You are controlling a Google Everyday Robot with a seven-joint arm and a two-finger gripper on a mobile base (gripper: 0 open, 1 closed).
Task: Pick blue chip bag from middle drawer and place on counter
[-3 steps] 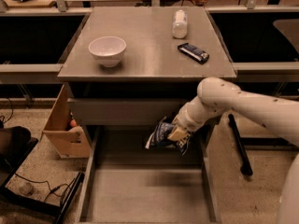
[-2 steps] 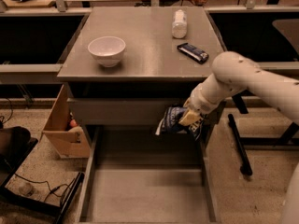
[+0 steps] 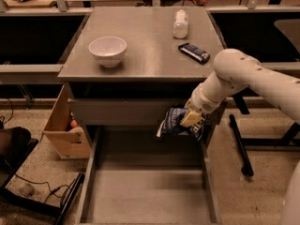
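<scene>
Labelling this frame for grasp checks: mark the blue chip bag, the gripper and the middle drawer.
blue chip bag [image 3: 171,122], camera view, on its crinkled blue left half.
gripper [image 3: 192,118], camera view, between its fingertips, clamped on the bag above the drawer.
middle drawer [image 3: 145,198], camera view, on its bare grey bottom.

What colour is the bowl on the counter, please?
White bowl, camera view; gripper holds blue chip bag above middle drawer.

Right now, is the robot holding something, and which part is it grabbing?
Yes. The gripper holds the blue chip bag by its middle, in the air above the open middle drawer.
</scene>
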